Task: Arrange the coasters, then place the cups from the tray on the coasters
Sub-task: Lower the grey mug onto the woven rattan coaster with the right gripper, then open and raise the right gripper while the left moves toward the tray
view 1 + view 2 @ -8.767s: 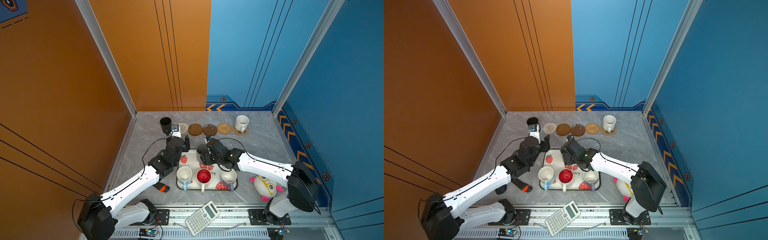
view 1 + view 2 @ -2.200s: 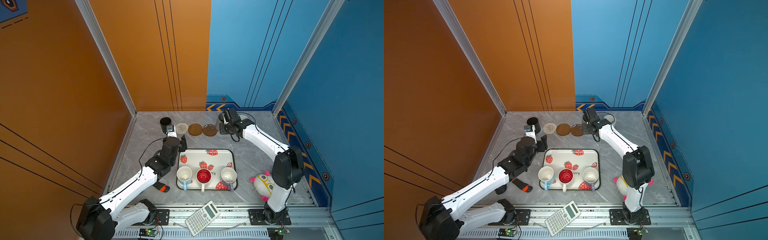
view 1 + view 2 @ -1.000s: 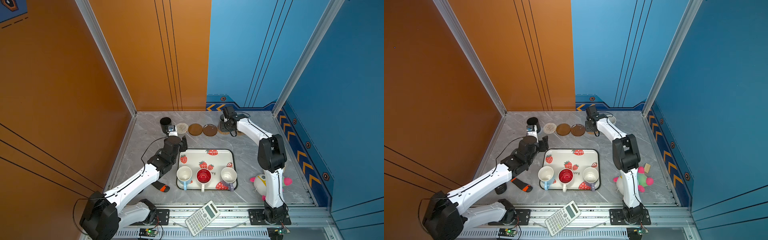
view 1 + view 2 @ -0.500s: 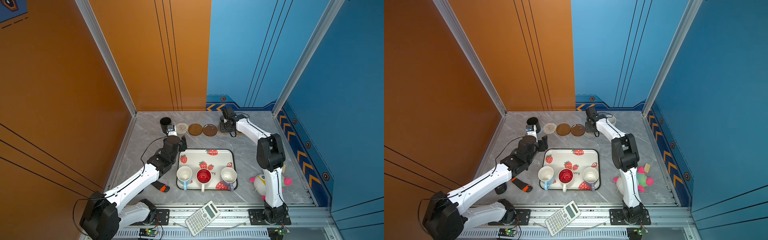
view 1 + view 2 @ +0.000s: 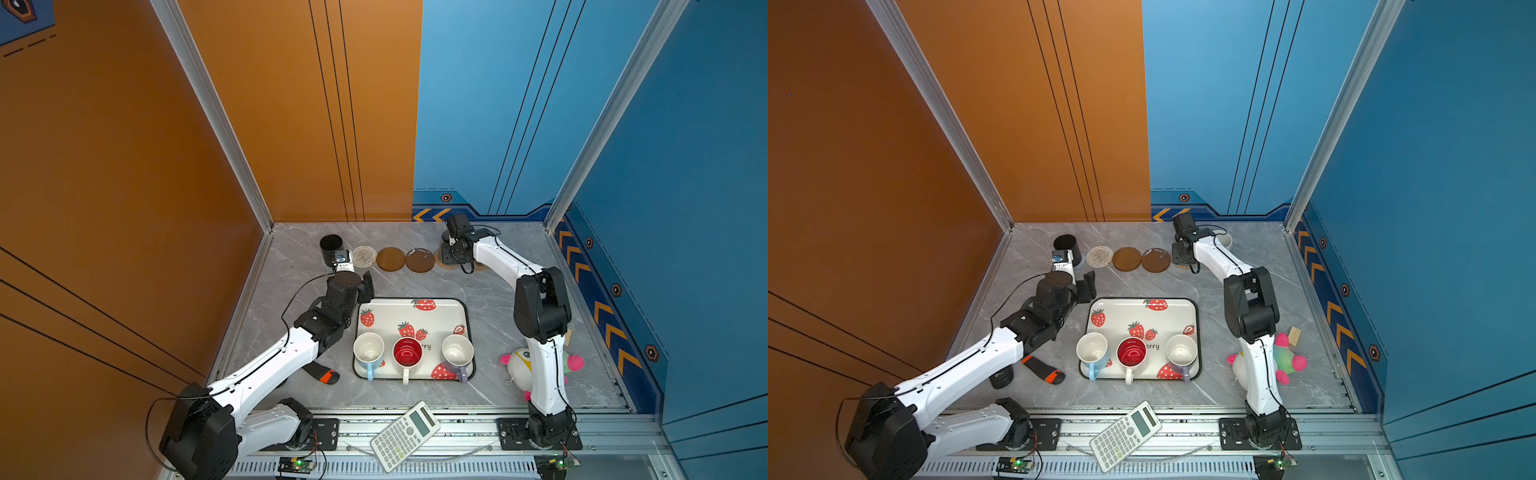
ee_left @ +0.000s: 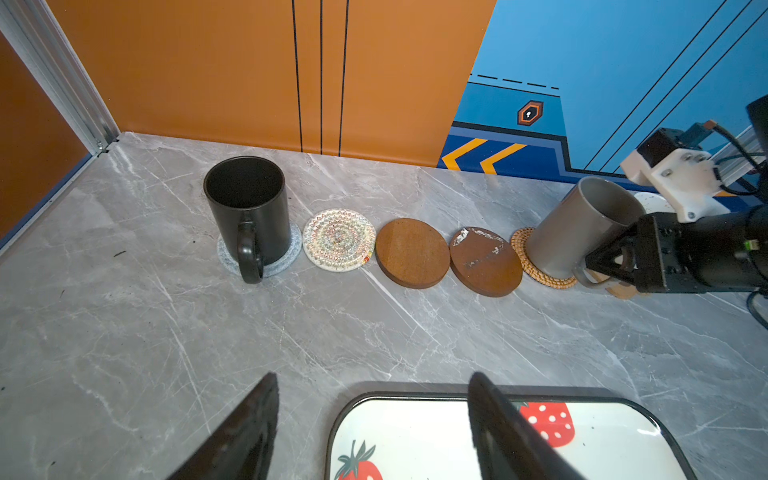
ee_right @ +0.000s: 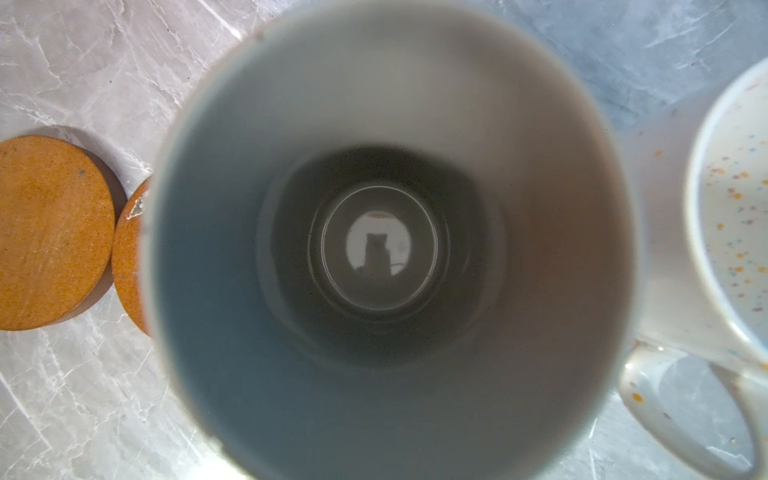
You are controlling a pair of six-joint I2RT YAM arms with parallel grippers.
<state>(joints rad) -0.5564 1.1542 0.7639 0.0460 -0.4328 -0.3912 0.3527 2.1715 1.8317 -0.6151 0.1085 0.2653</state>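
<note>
Both top views show a grey marble worktop (image 5: 498, 299) closed in by walls on its left, far and right sides. The strawberry tray (image 5: 440, 316) lies near the middle. Three mugs stand in a row along its near edge: the light blue mug (image 5: 368, 348) on the left, the white mug with red inside (image 5: 407, 352) in the middle and the lavender mug (image 5: 457, 351) on the right. The tray's far half is bare.

The left fingers (image 6: 249, 432) stand wide apart with nothing between them, hovering at the tray's far left corner. One finger is over the worktop and the other over the tray's rim. A broad strip of bare worktop separates them from the coaster row along the far wall.

The right fingers (image 6: 602, 257) are clamped on the handle of the grey mug (image 6: 582, 228). The mug is tilted, with its base edge on the tan woven coaster (image 6: 536, 266). The right wrist view looks straight into this mug, with the speckled mug (image 7: 727, 208) just beside it. The paw-shaped coaster (image 6: 623, 289) shows partly beneath the fingers.

At the row's left end the black mug (image 6: 249, 208) stands upright on the grey woven coaster (image 6: 291, 253). To its right the white woven coaster (image 6: 338, 240), the plain brown disc (image 6: 412, 253) and the scuffed brown disc (image 6: 485, 262) lie uncovered, edge to edge.
</note>
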